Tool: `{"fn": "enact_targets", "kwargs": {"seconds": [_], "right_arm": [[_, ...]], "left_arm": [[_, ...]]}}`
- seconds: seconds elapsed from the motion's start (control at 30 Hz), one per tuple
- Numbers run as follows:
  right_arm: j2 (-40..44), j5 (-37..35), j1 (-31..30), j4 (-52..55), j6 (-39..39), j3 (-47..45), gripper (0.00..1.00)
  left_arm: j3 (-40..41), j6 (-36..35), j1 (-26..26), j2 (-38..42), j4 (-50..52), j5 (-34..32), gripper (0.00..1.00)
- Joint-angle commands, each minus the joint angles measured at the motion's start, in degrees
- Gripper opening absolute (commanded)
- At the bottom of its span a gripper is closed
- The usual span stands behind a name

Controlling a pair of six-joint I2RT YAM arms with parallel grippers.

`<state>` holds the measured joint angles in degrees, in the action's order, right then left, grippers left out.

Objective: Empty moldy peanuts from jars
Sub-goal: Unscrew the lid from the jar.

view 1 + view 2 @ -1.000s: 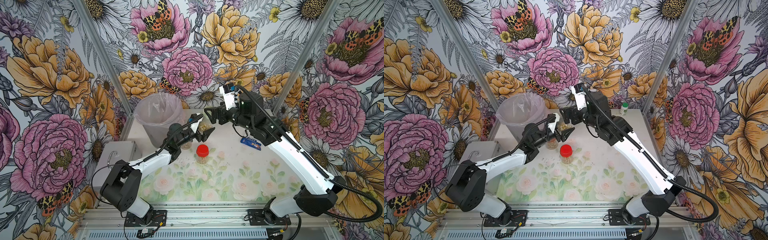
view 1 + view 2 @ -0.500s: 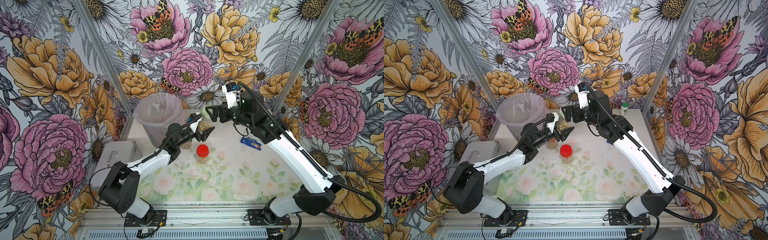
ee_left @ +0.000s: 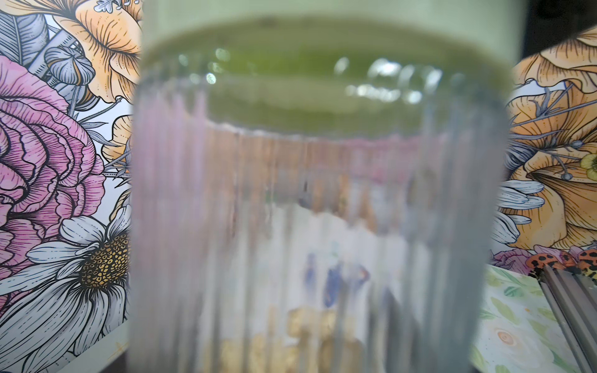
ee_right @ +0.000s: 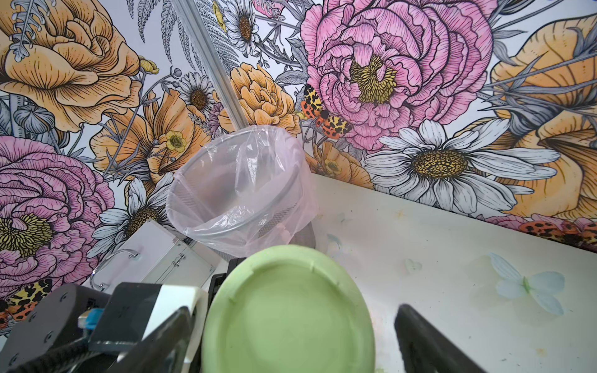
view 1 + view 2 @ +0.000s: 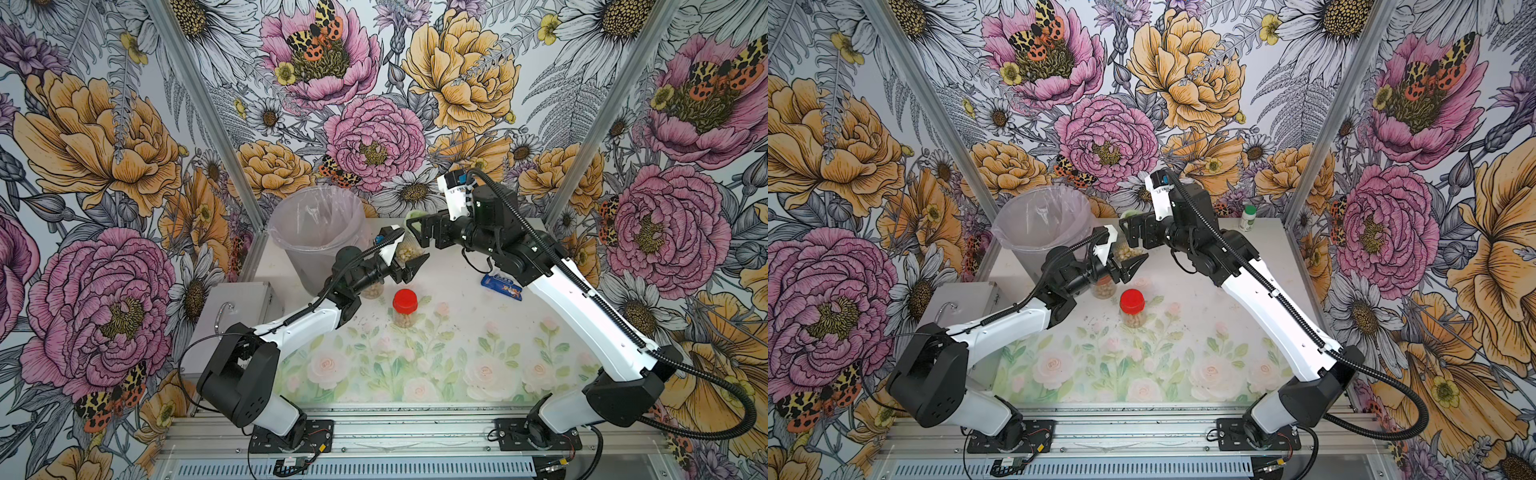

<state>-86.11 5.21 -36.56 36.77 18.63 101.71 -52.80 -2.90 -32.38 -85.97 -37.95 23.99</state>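
Top views, dial centred on the red-lidded jar [image 5: 404, 302]: it stood upright on the table [image 5: 457, 374], lid on, nuts inside.

- Left gripper [image 5: 409, 254] was clamped on the body of the green-lidded jar [image 5: 406, 243] at 12 o'clock. The jar was raised off the table and tilted, with its lid end toward the back wall.
- Moldy peanuts [image 5: 407, 251] lay in the lower part of that jar, and its green lid [image 4: 287, 310] was on.
- Right gripper [image 5: 417, 232] was released, fingers either side of the green lid. In the right wrist view one finger [image 4: 420, 339] stood clear of the rim. The other sat just beside it; contact could not be told.
- Third jar [image 5: 1104, 289], with nuts, sat just beside at 10 o'clock, partly hidden under the left wrist.
- Lined bucket [image 5: 291, 224] stood at 11 o'clock.
- Blue packet [image 5: 500, 286] lay at 3 o'clock.
- White bottle [image 5: 1249, 217] stood at 1 o'clock, in the far corner
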Motion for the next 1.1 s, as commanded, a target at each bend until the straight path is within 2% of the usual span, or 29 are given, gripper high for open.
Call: {"fn": "enact_targets", "kwargs": {"seconds": [0.0,0.73,1.07], "right_arm": [[-0.68,0.61,-0.36,-1.18,0.71,-0.13,0.98],[2.63,-1.87,0.48,-1.18,0.11,-4.63,0.95],[3.83,-0.05,2.04,-1.35,0.60,-5.71,0.95]], "left_arm": [[-0.55,0.00,0.13,3.01,-4.49,0.45,0.30],[-0.29,0.62,0.48,4.32,-5.01,1.50,0.30],[0.13,0.70,0.65,4.63,-5.00,1.46,0.30]]}}
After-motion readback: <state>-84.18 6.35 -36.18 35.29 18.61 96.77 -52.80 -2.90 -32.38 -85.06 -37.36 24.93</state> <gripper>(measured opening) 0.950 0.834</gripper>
